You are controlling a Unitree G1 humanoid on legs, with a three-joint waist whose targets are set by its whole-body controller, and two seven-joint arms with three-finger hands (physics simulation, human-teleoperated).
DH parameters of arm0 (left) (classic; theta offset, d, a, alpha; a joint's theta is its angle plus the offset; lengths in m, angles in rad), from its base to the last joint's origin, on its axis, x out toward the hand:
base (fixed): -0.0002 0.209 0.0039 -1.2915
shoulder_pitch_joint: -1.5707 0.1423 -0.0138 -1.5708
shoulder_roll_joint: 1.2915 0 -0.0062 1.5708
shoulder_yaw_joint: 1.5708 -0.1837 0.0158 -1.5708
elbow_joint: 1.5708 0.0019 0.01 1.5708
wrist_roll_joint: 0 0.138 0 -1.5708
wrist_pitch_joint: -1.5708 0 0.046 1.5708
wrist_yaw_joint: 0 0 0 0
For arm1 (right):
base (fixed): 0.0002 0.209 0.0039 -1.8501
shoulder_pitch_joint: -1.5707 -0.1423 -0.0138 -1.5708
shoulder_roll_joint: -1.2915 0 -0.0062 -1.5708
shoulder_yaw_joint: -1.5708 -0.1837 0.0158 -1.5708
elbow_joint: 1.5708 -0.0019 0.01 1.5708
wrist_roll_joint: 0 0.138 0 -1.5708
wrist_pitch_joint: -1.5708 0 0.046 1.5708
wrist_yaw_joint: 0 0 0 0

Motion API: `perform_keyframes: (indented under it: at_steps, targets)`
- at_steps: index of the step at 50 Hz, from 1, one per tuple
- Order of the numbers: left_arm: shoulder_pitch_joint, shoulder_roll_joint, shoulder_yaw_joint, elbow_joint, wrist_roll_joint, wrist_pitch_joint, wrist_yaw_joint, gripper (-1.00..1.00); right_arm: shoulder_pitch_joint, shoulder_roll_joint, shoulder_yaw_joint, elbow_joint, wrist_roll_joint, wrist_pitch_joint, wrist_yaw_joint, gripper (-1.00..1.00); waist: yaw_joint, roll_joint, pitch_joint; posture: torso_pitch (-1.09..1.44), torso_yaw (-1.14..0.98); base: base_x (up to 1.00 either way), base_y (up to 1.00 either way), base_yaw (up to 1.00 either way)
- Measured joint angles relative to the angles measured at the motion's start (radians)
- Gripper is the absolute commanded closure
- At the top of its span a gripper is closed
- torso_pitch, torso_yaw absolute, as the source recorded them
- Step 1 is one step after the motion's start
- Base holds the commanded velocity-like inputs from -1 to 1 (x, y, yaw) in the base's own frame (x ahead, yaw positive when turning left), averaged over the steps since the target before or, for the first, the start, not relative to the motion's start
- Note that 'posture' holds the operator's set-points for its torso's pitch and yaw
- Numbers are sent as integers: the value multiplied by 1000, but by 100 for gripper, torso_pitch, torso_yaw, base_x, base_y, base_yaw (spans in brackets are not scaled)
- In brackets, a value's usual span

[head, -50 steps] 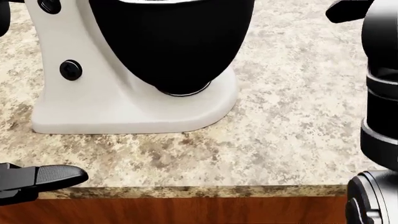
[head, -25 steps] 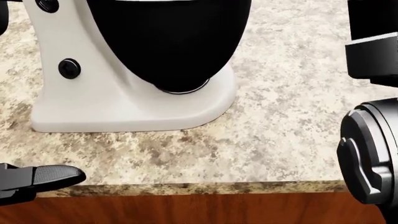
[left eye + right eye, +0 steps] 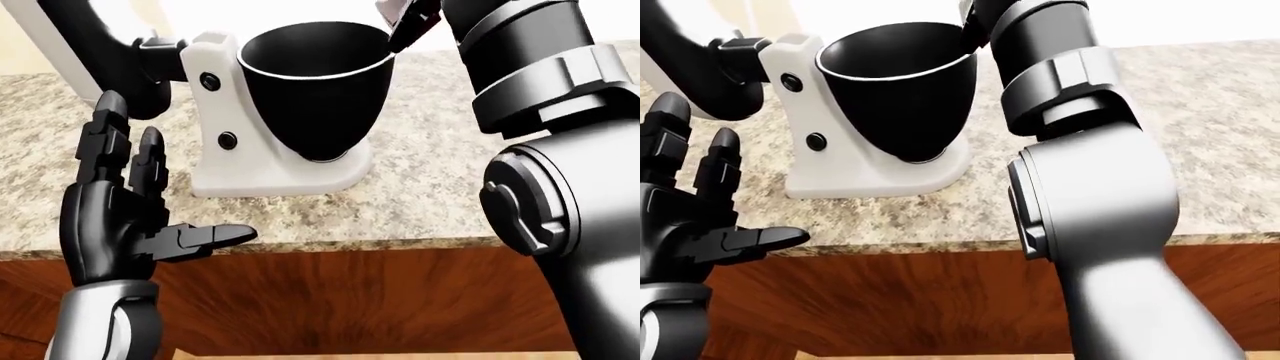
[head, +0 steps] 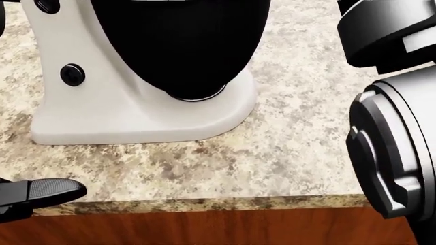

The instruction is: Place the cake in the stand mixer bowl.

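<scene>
Speckled granite counter [image 4: 300, 127] runs across all three views, with a reddish wood cabinet front [image 3: 350, 300] below its edge. On it sits the white stand mixer [image 3: 250, 161], its black bowl [image 3: 315, 90] seated on the base, mouth open upward. Left hand [image 3: 125, 217] is up at the left of the left-eye view, its back toward the camera, fingers [image 3: 103, 139] spread and straight, thumb jutting right toward the counter edge, gripping nothing; the mixer stands above and right of those fingertips, apart from them. Right arm [image 3: 1090, 217] fills the right side and reaches up to the bowl's right rim. Right hand [image 3: 410, 19] is at the top edge there, mostly cropped, so I cannot tell how its fingers sit. A pale pinkish sliver [image 3: 393, 7] shows just left of those dark fingers, possibly the cake, too little visible to be sure.
</scene>
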Motion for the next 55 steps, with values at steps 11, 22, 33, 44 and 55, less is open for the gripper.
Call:
perform_keyframes:
  at_steps: [11,22,33,44,55]
  targets:
    - [-3,-16,20,0,15,6,-27,-100,-30,51,12,55,16,-56,-30,100,-2,-1,-5,0,0,0,0,0]
    - [-4,-22,20,3,17,6,-31,-100,-41,75,16,73,18,-83,-37,100,-7,3,-7,0,0,0,0,0]
    - [-12,-29,37,3,22,13,-46,-100,-57,108,23,97,17,-120,-45,100,-14,8,-10,0,0,0,0,0]
    - [-15,-27,36,11,19,13,-47,-100,-76,136,22,121,21,-152,-41,100,-18,9,-7,0,0,0,0,0]
    - [-6,-30,37,20,26,-2,-54,-100,-87,163,16,134,33,-183,-46,100,-18,8,-2,0,0,0,0,0]
